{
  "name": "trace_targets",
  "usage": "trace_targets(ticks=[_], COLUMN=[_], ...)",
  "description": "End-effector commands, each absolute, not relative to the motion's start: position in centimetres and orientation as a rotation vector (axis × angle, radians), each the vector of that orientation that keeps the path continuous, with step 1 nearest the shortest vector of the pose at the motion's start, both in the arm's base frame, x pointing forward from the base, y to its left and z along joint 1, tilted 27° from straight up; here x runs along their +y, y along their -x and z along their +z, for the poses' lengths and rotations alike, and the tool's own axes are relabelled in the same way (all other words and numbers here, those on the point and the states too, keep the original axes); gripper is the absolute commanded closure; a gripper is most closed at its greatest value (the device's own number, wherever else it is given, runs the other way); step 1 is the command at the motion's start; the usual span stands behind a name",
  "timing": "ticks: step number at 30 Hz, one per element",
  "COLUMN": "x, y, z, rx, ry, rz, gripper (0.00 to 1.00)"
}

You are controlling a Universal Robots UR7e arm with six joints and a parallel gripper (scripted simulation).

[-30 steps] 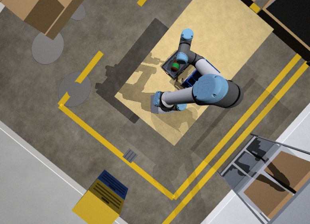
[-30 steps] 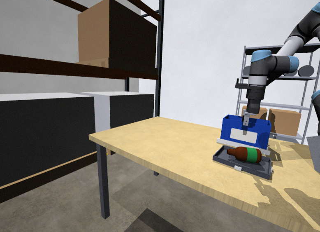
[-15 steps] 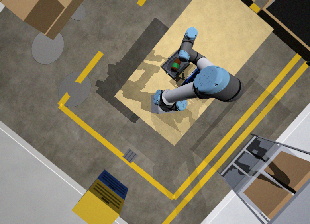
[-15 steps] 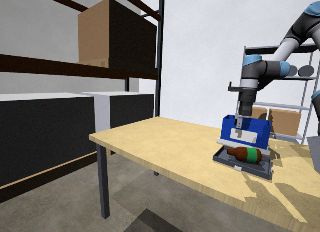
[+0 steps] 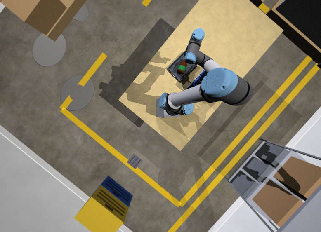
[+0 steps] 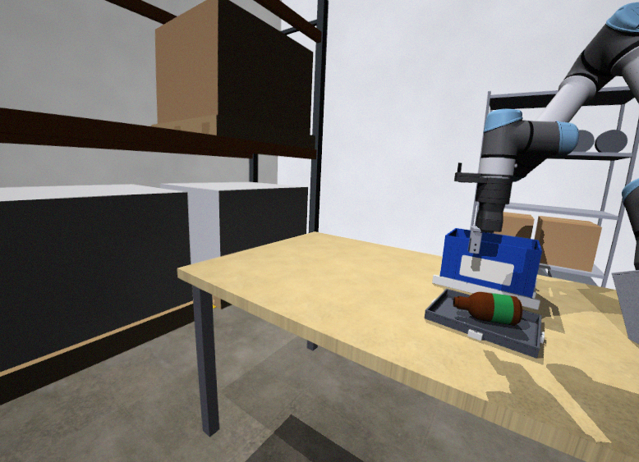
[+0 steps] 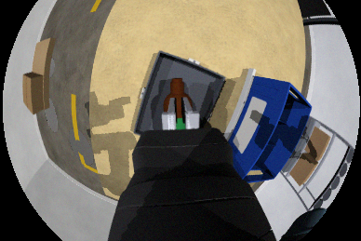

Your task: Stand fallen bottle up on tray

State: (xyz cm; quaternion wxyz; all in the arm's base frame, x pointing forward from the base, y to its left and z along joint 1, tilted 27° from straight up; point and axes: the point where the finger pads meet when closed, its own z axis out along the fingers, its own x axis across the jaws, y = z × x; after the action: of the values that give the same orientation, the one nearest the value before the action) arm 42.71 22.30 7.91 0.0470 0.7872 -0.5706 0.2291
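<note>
The brown bottle [image 6: 489, 308] with a green label lies on its side on the dark grey tray [image 6: 482, 327], neck pointing left. It also shows in the overhead view [image 5: 182, 67] and in the wrist view [image 7: 179, 94]. The blue crate [image 6: 490, 261] stands right behind the tray. My gripper [image 6: 475, 244] points straight down and hangs well above the bottle, in front of the crate's upper edge. Its fingers stand close together with nothing between them. In the overhead view the wrist hides the fingers.
The tray lies near the table's front edge [image 6: 464, 390]. The arm's grey base block [image 6: 627, 302] stands at the right. A metal shelf with boxes [image 6: 562, 240] is behind the table.
</note>
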Motion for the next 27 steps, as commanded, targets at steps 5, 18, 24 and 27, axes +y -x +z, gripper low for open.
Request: trace_targets(ticks=[5, 18, 24, 27], x=[22.33, 22.33, 22.32, 22.31], y=[-42.73, -42.73, -42.74, -42.75], z=[7.96, 7.96, 7.97, 7.98], rx=[-1.742, -1.742, -1.745, -1.754], ry=[-2.403, -2.403, -2.401, -2.396], rz=[0.700, 0.700, 0.700, 0.701], gripper=[1.00, 1.00, 1.00, 1.00])
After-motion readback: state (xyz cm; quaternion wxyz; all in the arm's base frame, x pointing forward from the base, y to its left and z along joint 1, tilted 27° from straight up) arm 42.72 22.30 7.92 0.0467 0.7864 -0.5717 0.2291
